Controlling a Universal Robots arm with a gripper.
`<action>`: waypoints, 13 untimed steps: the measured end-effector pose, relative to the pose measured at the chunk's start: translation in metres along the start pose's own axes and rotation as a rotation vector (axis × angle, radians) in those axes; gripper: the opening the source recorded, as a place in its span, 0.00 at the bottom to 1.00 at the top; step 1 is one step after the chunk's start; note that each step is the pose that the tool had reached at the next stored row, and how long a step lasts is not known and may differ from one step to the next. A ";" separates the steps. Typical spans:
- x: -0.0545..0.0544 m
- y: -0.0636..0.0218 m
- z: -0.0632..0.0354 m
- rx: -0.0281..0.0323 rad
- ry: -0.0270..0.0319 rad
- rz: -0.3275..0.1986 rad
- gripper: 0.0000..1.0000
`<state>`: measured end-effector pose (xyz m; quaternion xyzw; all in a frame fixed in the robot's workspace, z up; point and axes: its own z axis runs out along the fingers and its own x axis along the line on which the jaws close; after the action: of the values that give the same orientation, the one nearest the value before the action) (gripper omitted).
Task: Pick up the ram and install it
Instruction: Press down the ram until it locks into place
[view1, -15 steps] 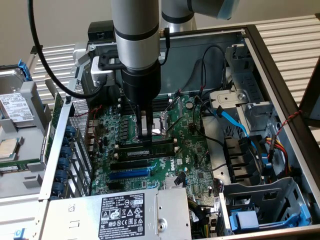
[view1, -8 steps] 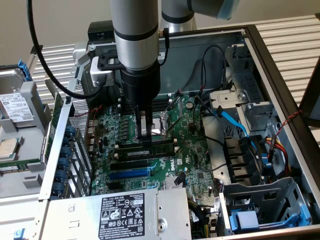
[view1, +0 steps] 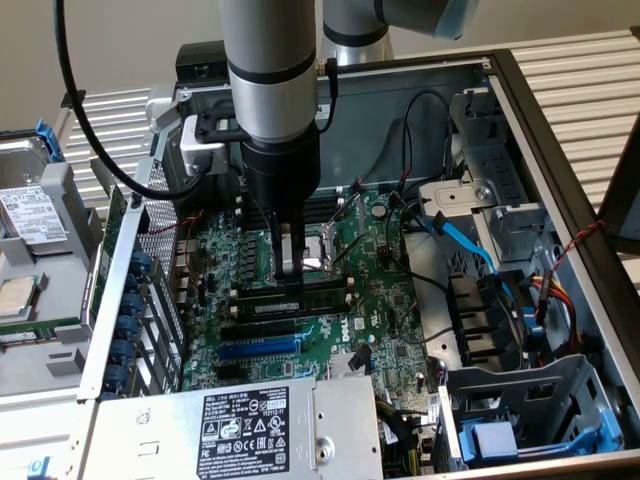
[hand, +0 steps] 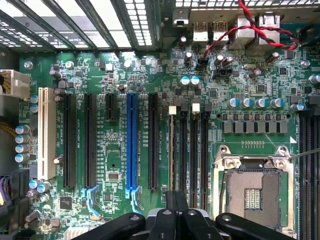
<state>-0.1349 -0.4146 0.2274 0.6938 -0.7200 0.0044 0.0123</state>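
Black fingertips are pinched together, nothing between them as far as I can tell. In the wrist view the gripper (hand: 176, 212) sits right over the end of the memory slots (hand: 195, 155), and in the exterior view the gripper (view1: 290, 275) comes straight down onto the motherboard (view1: 390, 300), just next to the bare CPU socket (view1: 318, 250).

So where's the ram (view1: 285, 297)? Looks to me like it's already standing in the slot directly under the fingers, a thin green-edged stick seen edge-on in the wrist view (hand: 172, 150). Its long axis runs across the exterior view from left to right, parallel to the empty black slots and the blue expansion slot (view1: 262, 347) just beyond them. The tips seem to be on or just above its top edge, roughly mid-length, though I can't tell for sure if they're touching.

My guess is it's a push-down-to-seat situation, not a pickup. Whether the slot latches (hand: 173, 110) have clicked, can't say.
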 end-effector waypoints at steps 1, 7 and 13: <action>0.000 0.0002 0.0003 0.0003 -0.0001 0.000 0.11; 0.000 0.0012 0.0007 0.0005 -0.0002 0.000 0.11; 0.000 0.0014 -0.0077 0.0008 -0.0002 0.000 0.11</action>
<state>-0.1362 -0.4146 0.2350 0.6938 -0.7201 0.0047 0.0119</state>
